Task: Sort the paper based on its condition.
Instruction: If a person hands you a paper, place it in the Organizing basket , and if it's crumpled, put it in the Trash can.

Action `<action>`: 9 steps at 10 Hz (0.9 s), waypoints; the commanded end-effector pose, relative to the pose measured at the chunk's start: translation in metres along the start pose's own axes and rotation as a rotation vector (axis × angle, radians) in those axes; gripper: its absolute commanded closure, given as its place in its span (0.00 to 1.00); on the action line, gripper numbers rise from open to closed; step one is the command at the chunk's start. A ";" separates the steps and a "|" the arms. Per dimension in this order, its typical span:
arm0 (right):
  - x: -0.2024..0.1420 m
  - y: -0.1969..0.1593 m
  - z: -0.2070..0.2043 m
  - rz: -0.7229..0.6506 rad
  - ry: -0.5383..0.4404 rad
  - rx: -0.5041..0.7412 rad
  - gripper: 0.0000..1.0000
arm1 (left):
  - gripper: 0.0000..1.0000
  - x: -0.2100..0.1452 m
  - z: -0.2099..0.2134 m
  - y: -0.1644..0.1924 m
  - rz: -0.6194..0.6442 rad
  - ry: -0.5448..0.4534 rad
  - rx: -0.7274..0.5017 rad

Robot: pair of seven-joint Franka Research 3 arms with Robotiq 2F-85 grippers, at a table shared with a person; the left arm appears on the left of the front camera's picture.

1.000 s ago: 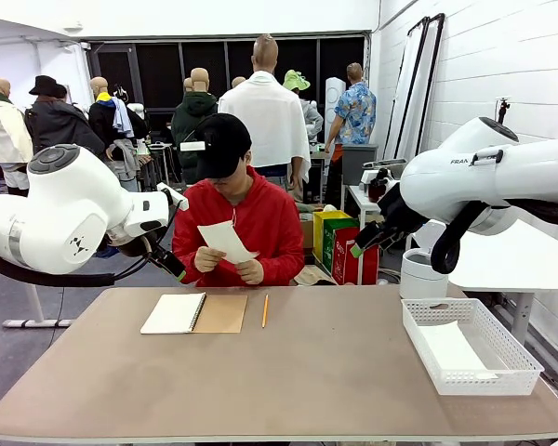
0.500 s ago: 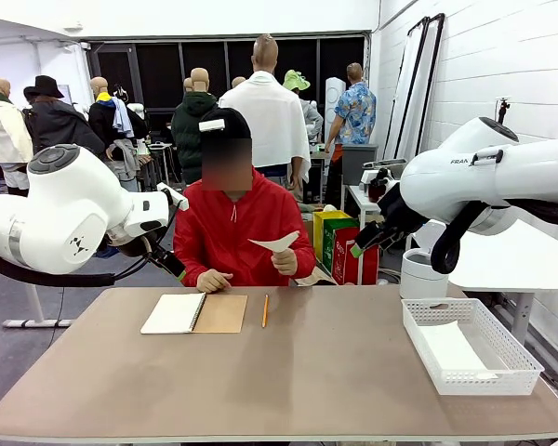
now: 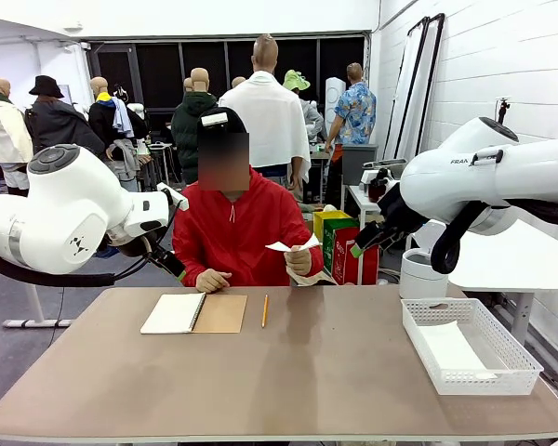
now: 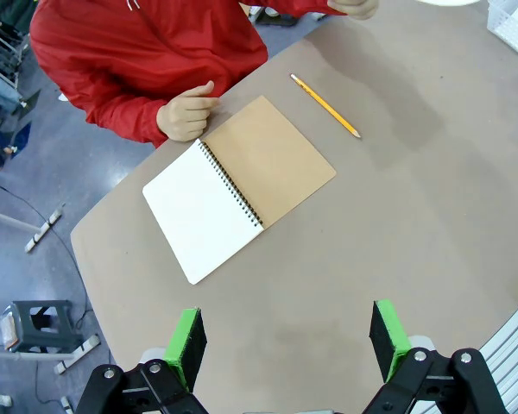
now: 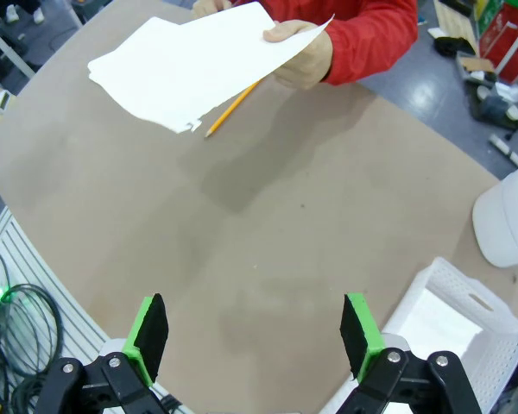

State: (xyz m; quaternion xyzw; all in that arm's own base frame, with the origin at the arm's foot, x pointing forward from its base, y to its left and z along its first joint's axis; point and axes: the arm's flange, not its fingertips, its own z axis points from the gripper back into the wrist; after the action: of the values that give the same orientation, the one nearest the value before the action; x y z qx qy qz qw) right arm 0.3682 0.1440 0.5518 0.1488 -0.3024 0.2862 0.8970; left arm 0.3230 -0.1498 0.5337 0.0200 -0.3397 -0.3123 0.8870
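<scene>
While the person across from me holds up the thin white sheet of paper [image 5: 190, 65] in one hand [image 5: 300, 53], I keep both arms back and wait. That sheet hangs flat in the air above the far side of the brown bench [image 3: 307, 372], over the yellow pencil [image 4: 325, 105], so I think the person is offering it to me. My left end effector [image 4: 285, 341] is wide open and holds nothing. My right end effector [image 5: 252, 332] is wide open too, and empty. I want them open so one can take the sheet. The white plastic mesh basket [image 3: 516, 358] sits near my right arm with a flat white sheet [image 3: 449, 348] lying in it. The open spiral notebook with the brown cover [image 4: 238, 186] lies by the person's other hand [image 4: 186, 114], which rests on the bench.
</scene>
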 end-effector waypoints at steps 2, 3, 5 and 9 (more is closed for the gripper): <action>-0.001 -0.002 -0.002 -0.004 0.004 -0.002 0.00 | 0.00 0.000 0.000 0.000 -0.001 -0.001 0.001; -0.001 -0.002 -0.002 -0.004 0.004 -0.002 0.00 | 0.00 0.000 0.000 0.000 -0.001 -0.001 0.001; 0.012 -0.008 -0.002 -0.121 0.008 0.032 0.00 | 0.00 0.000 0.000 0.000 -0.001 -0.001 0.001; 0.036 -0.040 -0.016 -0.512 0.012 0.226 0.00 | 0.00 0.000 0.000 0.000 -0.001 -0.001 0.001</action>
State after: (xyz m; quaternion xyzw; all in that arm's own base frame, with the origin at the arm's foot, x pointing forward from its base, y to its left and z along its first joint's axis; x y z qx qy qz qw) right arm 0.4106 0.1365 0.5583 0.2707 -0.2331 0.1267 0.9254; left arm 0.3230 -0.1498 0.5336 0.0200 -0.3396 -0.3123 0.8870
